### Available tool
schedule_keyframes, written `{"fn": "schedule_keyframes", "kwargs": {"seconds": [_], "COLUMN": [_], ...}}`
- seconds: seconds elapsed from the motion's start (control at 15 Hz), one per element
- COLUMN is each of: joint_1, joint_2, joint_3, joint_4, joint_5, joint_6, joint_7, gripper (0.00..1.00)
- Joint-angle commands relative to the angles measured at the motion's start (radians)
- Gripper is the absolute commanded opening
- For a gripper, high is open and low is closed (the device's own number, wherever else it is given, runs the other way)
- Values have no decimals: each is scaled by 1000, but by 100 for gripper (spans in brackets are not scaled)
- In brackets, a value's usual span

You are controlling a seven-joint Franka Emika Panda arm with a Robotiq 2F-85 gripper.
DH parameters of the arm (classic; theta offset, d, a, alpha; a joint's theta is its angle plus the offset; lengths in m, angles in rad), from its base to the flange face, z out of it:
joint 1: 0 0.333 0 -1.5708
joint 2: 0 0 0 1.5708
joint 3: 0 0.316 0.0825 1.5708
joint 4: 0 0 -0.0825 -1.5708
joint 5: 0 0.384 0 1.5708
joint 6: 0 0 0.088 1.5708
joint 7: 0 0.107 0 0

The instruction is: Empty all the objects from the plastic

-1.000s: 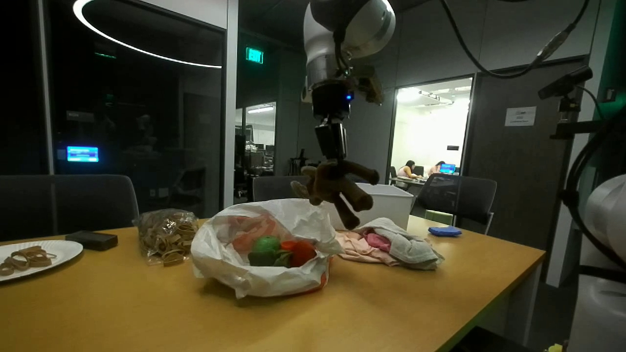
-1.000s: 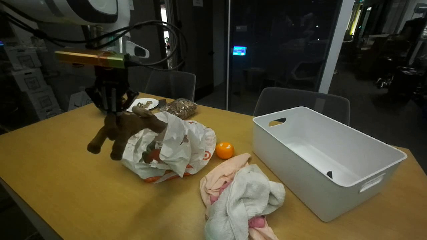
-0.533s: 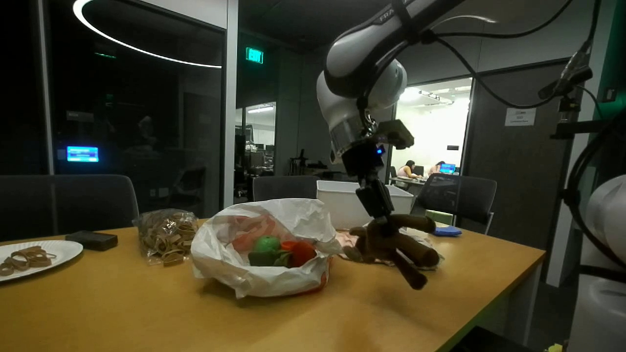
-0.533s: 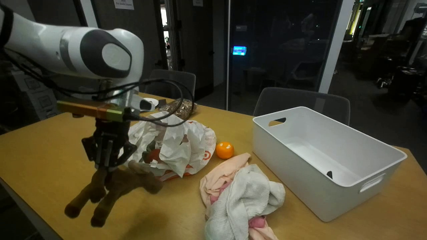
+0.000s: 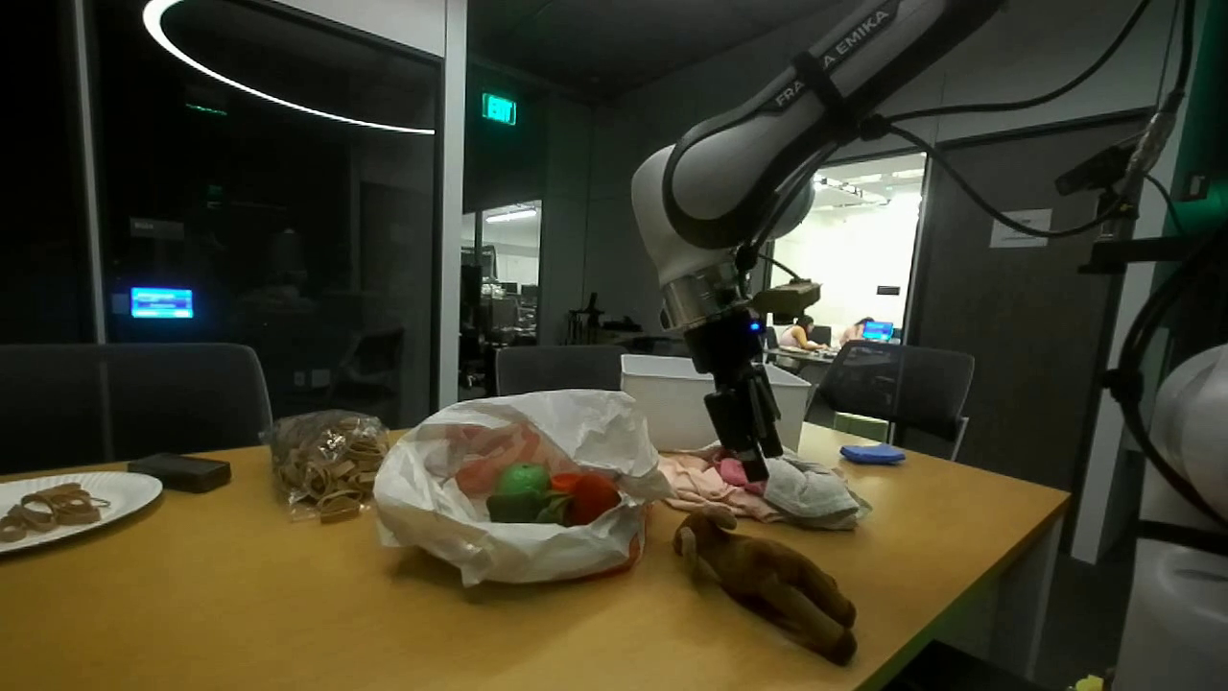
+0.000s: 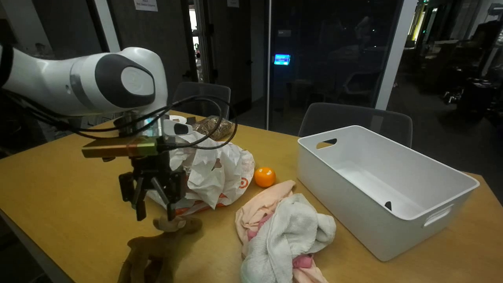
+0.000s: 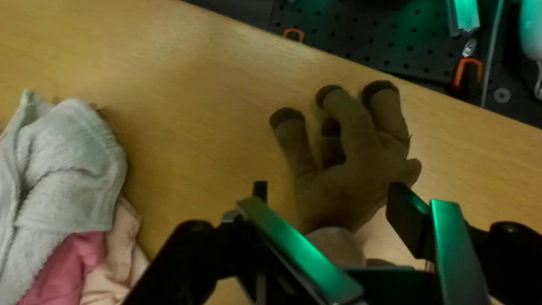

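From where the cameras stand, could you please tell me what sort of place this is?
Probably an office or meeting room: an exterior view shows dark chairs, a large glass panel and a green exit sign.

In an exterior view: paper plate [image 5: 136, 489] bearing brown loops [image 5: 63, 507], left | dark block [image 5: 180, 471], just beside plate | blue item [image 5: 873, 454], far right | chair [image 5: 129, 403], far left | green exit sign [image 5: 499, 108], far.
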Motion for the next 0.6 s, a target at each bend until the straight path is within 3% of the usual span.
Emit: {"fn": "schedule_keyframes", "kwargs": {"seconds": [0.0, 0.33, 0.53], "joint_1": [20, 45, 46], "joint_2": [-47, 107, 236], "joint_3": [23, 69, 71], "joint_4": [39, 163, 228], "joint_5": [-29, -66, -50], "joint_6": [93, 359, 437], "joint_7": [23, 25, -3], "gripper": [100, 100, 100]}}
